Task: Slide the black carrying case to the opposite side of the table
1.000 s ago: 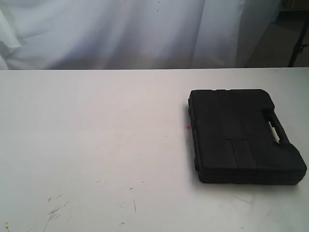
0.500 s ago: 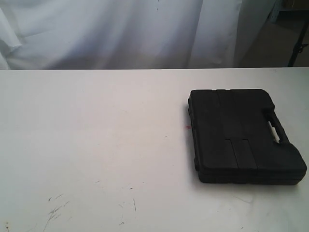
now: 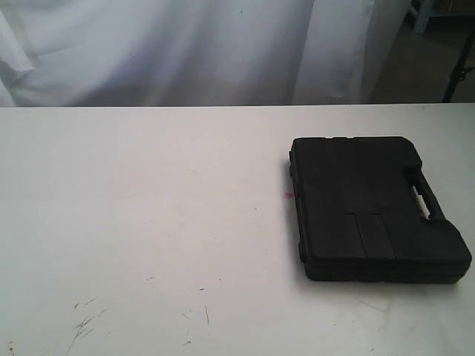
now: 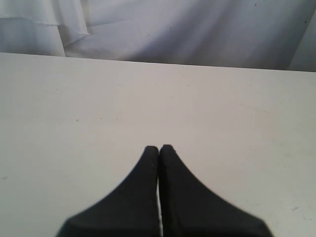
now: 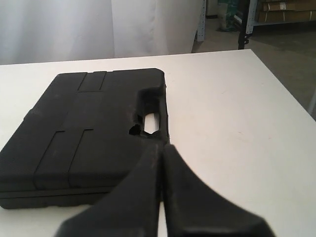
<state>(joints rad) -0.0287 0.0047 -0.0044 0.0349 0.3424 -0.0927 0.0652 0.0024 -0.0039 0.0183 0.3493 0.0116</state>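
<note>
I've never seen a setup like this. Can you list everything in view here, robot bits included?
carrying case: one, black, lying flat and closed on the right part of the table in the exterior view, handle on its right edge.
table: one, white, fills most of every view.
red spot: one, red, on the table just left of the case.
scuff marks: several, dark, on the table's near left part.
curtain: one backdrop, white, behind the table's far edge.
shelving: one, metal, beyond the table in the right wrist view.
left gripper: one, black, jaws shut, over bare table.
right gripper: one, black, jaws shut, by the case's handle side; contact cannot be told.
</note>
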